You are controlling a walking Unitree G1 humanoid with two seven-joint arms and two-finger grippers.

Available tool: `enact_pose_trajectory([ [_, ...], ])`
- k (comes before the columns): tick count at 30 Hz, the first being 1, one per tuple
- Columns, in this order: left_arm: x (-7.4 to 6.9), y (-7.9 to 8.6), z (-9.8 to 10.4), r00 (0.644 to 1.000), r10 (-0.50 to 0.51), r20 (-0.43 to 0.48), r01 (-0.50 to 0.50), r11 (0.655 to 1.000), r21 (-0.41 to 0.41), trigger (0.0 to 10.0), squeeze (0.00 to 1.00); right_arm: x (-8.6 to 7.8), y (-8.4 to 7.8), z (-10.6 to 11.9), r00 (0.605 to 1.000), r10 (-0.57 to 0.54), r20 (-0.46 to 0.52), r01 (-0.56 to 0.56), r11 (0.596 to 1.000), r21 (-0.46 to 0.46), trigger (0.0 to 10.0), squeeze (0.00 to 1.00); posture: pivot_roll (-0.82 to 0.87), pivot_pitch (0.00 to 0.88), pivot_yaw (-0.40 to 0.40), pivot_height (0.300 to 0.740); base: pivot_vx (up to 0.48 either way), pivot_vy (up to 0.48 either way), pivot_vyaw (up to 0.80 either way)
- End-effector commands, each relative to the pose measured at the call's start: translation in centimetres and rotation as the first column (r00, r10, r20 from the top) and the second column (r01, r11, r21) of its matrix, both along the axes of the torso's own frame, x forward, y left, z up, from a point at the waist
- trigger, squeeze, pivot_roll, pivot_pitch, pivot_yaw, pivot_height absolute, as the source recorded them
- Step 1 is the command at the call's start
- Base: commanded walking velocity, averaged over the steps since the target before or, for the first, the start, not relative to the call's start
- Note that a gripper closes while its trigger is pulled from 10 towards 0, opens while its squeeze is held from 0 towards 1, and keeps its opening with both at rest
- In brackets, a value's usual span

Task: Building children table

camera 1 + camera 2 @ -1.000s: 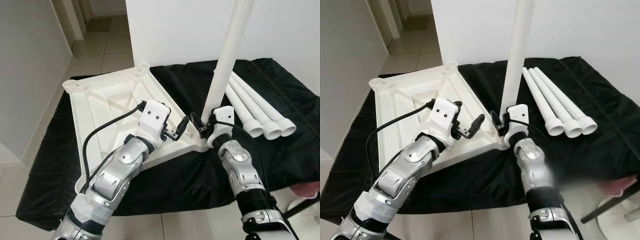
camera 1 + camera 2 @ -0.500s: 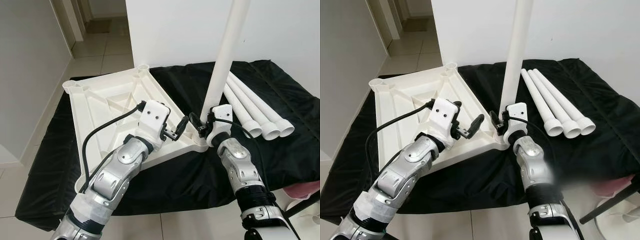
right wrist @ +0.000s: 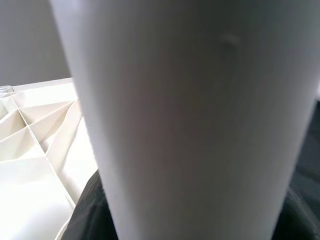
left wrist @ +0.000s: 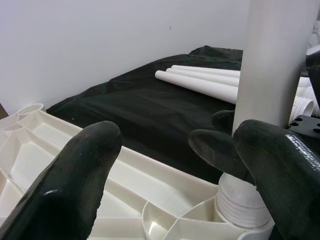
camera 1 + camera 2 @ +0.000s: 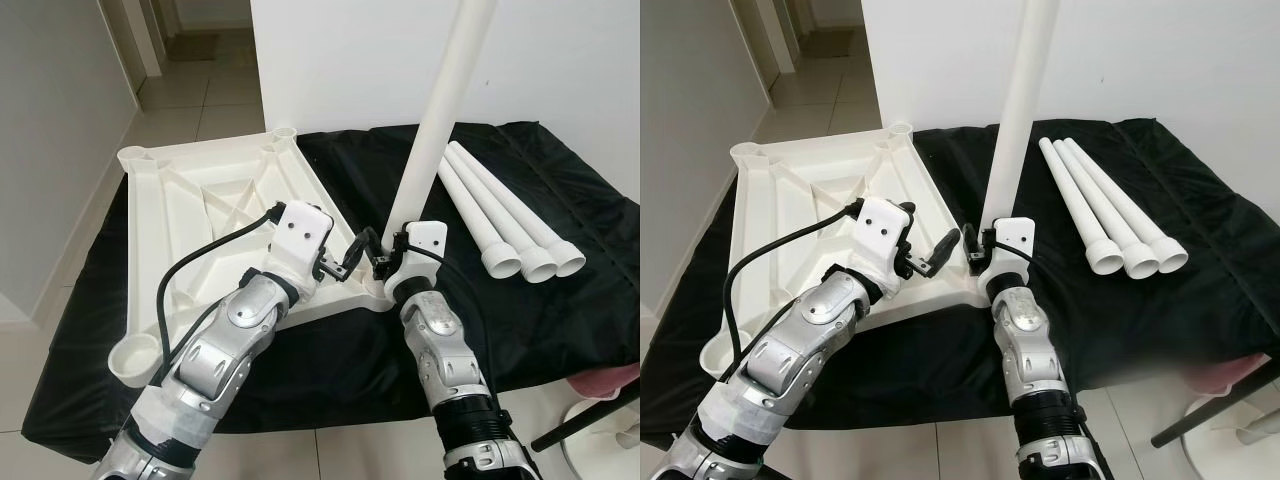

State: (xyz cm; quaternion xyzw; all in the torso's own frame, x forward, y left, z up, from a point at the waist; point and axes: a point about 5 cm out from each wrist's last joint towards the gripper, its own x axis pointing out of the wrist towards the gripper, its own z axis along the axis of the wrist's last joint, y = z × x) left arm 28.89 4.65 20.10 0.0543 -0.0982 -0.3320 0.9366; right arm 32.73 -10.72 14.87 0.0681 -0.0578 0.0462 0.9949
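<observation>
Both arms reach forward over the near edge of a black cloth [image 5: 560, 300] spread on a table, elbows bent, wrists angled inward toward the same corner of the tabletop [image 5: 190, 220]. The left gripper [image 5: 350, 262] sits low over that near right corner, its two black fingers [image 4: 75, 180] spread apart with nothing between them, tips close to the leg [image 5: 445, 100] but not closed on it. A black cable [image 5: 200, 270] loops from its white wrist housing back along the forearm.

The right gripper [image 5: 383, 262] is just beside it, its fingers around the bottom of the leg, clamped on it just above the socket. In the right wrist view the white tube [image 3: 195, 125] is pressed right up against the camera.

The tabletop lies upside down on the cloth, ribbed underside up, with round sockets at its corners. The leg stands in the near right socket, its threaded end [image 4: 245, 205] seated in the cup, and rises tilted slightly to the right, out past the top of the head views.

Farther right on the cloth, three more legs [image 5: 500, 215] lie side by side, touching, flared ends toward the robot. Beyond is a white wall [image 5: 350, 60], and to the left a tiled corridor [image 5: 190, 90].
</observation>
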Motion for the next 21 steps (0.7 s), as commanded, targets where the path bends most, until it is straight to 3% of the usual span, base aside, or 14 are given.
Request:
enact_pose_trajectory([
  [1, -0.4, 0.0, -0.1, 0.995, -0.095, 0.012, 0.094, 0.994, 0.047, 10.0, 0.00, -0.5, 0.3, -2.1, 0.991, -0.060, -0.119, 0.070, 0.994, 0.080, 10.0, 0.00, -0.04, 0.024, 0.055, 0.740, 0.000, 0.000, 0.00],
  [5, -0.2, 0.7, -0.3, 0.998, -0.069, 0.009, 0.068, 0.996, 0.059, 10.0, 0.00, -0.9, 1.2, -2.4, 0.978, -0.139, -0.155, 0.151, 0.986, 0.068, 10.0, 0.00, -0.04, 0.023, 0.057, 0.740, 0.000, 0.000, 0.00],
  [9, 0.0, 1.0, -0.4, 0.998, -0.059, 0.007, 0.058, 0.996, 0.062, 10.0, 0.00, -0.9, 1.2, -2.0, 0.980, -0.145, -0.134, 0.152, 0.988, 0.040, 10.0, 0.00, -0.04, 0.025, 0.059, 0.740, 0.000, 0.000, 0.00],
  [21, 0.0, 0.9, -0.4, 0.998, -0.060, 0.007, 0.059, 0.996, 0.065, 10.0, 0.00, 0.1, -0.6, 0.0, 0.972, -0.226, -0.062, 0.224, 0.974, -0.040, 10.0, 0.00, -0.04, 0.026, 0.059, 0.740, 0.000, 0.000, 0.00],
])
